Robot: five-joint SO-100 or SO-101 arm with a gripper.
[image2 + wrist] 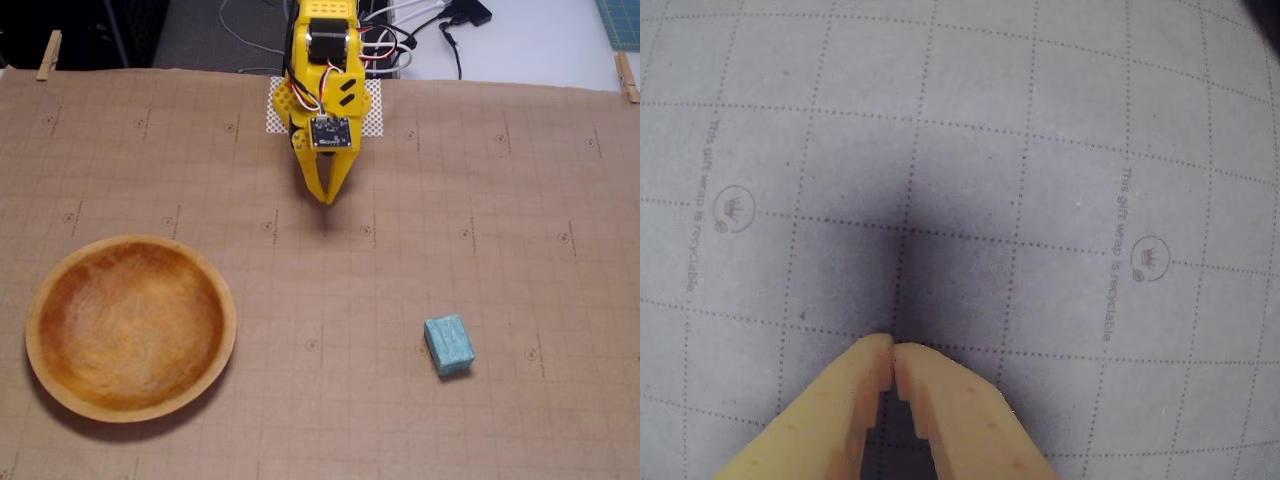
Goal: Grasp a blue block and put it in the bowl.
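Fixed view looks down on a worktop (480, 200) covered in brown gridded wrapping paper, pinned at the far corners with wooden clothespins (48, 55). At the far middle stands the yellow arm (322, 60), its wires trailing away behind it, and its claw (327, 198) points down toward the paper with the two fingers pressed together at the tips, holding nothing. The blue block (449, 344) lies on the paper toward the near right, slightly turned against the grid, well apart from the claw. The bowl (128, 402) sits at the near left, round and wooden, orange-brown inside with a lighter rim, and nothing lies in it. Block and bowl are well apart from each other.

Wrist view shows the claw (893, 346) coming in from the bottom edge, its fingertips touching, above paper printed with dotted lines and small crown marks. A soft dark shadow spreads ahead of the tips. Neither block nor bowl appears there.
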